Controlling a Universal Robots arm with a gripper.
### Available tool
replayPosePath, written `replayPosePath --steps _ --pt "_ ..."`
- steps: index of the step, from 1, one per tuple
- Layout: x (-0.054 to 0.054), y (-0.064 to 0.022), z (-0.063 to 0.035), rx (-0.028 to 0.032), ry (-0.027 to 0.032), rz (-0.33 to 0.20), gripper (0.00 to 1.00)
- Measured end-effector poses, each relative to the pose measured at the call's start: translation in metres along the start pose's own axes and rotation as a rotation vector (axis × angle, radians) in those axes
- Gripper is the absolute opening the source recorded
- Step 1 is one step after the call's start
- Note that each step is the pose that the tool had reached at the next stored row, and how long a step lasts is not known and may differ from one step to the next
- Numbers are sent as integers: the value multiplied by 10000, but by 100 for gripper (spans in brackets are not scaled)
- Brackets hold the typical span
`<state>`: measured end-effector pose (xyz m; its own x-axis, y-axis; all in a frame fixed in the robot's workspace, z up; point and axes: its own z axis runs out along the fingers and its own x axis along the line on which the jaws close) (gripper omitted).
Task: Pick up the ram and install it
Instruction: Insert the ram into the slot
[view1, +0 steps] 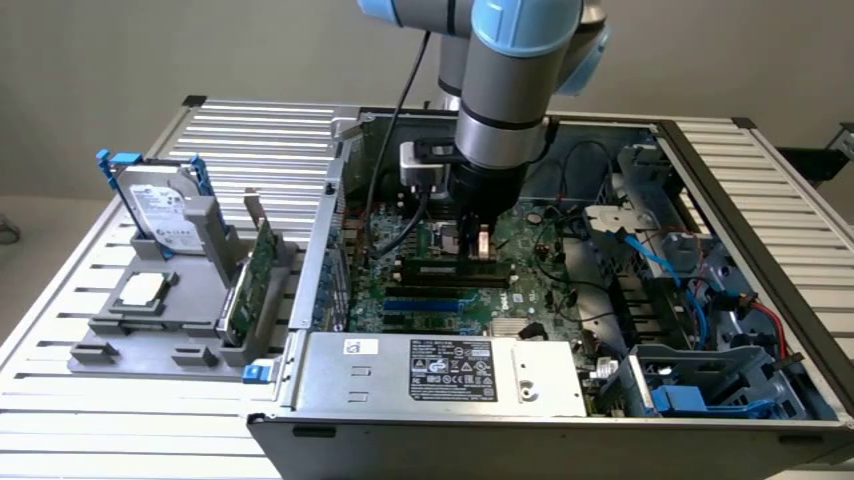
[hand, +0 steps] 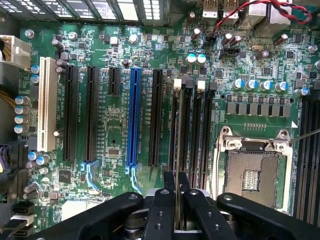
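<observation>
My gripper (view1: 477, 238) hangs low inside the open computer case, just above the motherboard (view1: 534, 285). In the wrist view its two black fingers (hand: 166, 200) are shut on the ram (hand: 176, 150). The ram is seen edge-on as a thin vertical strip between the pads. It runs along the black memory slots (hand: 192, 130) beside the CPU socket (hand: 255, 172), in line with the slot nearest the expansion slots. Whether its lower edge touches the slot cannot be told.
A grey holder (view1: 160, 330) outside the case carries a silver hard drive with blue rails (view1: 167, 210), a green expansion card (view1: 254, 285) and a small chip (view1: 144, 290). The power supply (view1: 441, 365) sits along the case's near edge in the exterior view. Blue and red cables (view1: 667, 270) lie at the exterior view's right.
</observation>
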<state>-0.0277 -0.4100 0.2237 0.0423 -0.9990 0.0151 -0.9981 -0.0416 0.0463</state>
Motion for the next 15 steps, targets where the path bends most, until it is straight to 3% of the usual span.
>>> replayPosePath --steps 15 --pt "-1 12 33 2 0 8 14"
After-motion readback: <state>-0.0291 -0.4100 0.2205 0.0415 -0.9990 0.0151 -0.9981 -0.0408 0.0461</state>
